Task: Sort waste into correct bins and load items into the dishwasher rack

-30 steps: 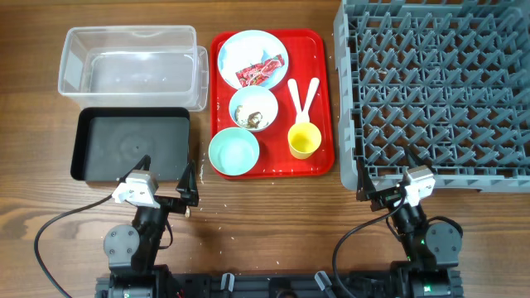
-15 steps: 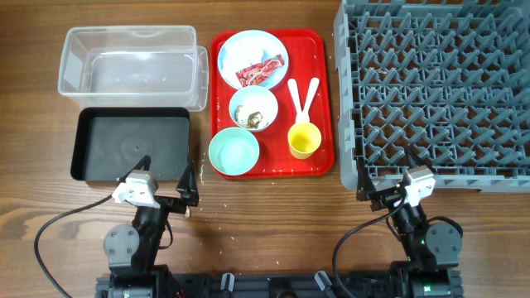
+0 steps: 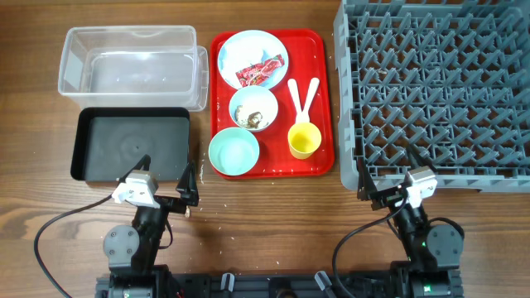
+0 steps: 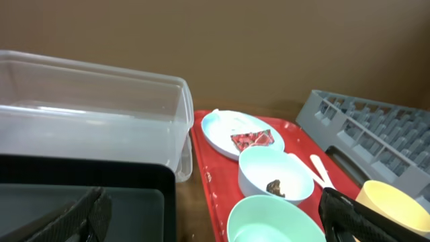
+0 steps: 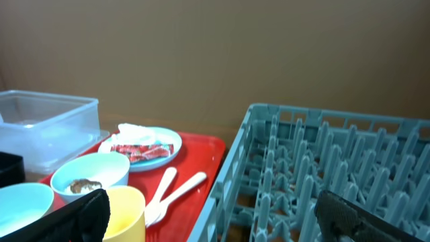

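Your left gripper (image 3: 167, 164) hangs with its jaws spread wide and nothing between them, well above the near edge of the table (image 3: 273, 217). Its two dark fingers reach over the near rim of the black tray (image 3: 124, 142). Your right gripper (image 3: 387, 166) is likewise wide open and empty, its fingers just at the near left corner of the grey dishwasher rack (image 3: 439, 83), which has nothing loaded in it. Beyond the black tray sits the clear tub (image 3: 132, 68), the two bins nearly touching. Between the bins and the rack lies the red serving tray (image 3: 321, 51), and everything you need to sort is on it. At its far end is the light blue plate (image 3: 248, 45) carrying the red snack wrapper (image 3: 260, 71). The right wrist view shows something white and crumpled, probably the tissue (image 5: 138, 131), on the plate behind the wrapper, though from above it blends into the plate. Nearer you is a small bowl (image 3: 253, 108) with brownish food scraps (image 3: 252, 117) inside, and nearer again an empty mint bowl (image 3: 233, 152). To their right the white fork and spoon (image 3: 299, 106) lie side by side, handles converging toward the yellow cup (image 3: 304, 140), which stands upright just beside the handle ends.
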Tool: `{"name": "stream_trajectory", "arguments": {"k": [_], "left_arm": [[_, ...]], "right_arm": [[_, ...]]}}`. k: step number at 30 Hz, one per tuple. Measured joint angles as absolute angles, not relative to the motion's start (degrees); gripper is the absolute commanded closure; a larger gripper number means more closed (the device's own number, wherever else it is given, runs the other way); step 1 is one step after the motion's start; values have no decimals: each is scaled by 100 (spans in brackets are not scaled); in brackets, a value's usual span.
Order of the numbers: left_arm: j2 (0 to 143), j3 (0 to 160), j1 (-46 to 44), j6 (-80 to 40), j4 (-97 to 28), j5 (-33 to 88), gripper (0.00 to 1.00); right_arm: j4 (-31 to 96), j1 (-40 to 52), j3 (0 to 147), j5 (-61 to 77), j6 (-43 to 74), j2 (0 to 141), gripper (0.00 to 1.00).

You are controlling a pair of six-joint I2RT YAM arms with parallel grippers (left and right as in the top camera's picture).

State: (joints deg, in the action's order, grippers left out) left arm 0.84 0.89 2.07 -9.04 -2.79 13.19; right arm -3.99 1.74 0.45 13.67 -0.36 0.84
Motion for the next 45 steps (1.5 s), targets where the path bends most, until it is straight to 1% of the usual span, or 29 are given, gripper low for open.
{"name": "stream_trajectory", "arguments": {"k": [10, 18, 23, 30, 31, 36, 38, 45], "left_arm": [[84, 75, 207, -917, 746, 1636, 0], [117, 475, 207, -930, 760, 1772, 0], [552, 996, 207, -930, 775, 1820, 0], [1966, 1966, 207, -930, 711, 2189, 0], [2408, 2287, 207, -928, 611, 2268, 0], [3728, 3347, 207, -932, 27, 2370, 0], [4311, 3879, 207, -934, -353, 2440, 0], [6838, 6578, 141, -873, -2641, 2755, 0]], "right_arm": [[-1175, 174, 45, 1369, -80, 84, 0], [-1164, 174, 303, 1369, -80, 89, 0], [-996, 174, 753, 1369, -207, 222, 0], [-633, 174, 1586, 1369, -679, 1052, 0], [-626, 174, 1815, 1369, -722, 1319, 0], [-248, 174, 2661, 1439, -786, 2285, 0], [113, 174, 3114, 1529, -788, 2788, 0], [1503, 174, 4650, 1870, -784, 4346, 0]]}}
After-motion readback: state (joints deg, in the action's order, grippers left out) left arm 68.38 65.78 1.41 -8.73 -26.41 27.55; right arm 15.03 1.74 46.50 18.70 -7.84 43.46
